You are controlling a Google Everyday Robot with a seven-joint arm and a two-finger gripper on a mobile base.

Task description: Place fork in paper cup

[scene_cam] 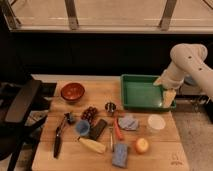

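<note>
The gripper (169,98) hangs at the end of the white arm (187,62), up and slightly right of the paper cup (156,122), over the right rim of the green tray (131,93). It is open, and nothing can be seen in its grasp.

The paper cup stands upright near the right edge of the wooden table (165,157), just below the tray. The fork (111,137) lies flat on the wood well to the left of the cup and a little nearer the front, pointing away from the camera (a thin grey line, hard to read in detail). It is apart from the cup.

Between fork and cup lie an orange-red carrot (118,129) and a crumpled grey-blue cloth (129,122), the cloth being closer to the cup. Down and left of the cup sits a round orange-yellow fruit (141,145), and further left a blue sponge (120,155). A small metal cup (110,107) stands up and left of the paper cup, and a blue cup (82,127) far left.
</note>
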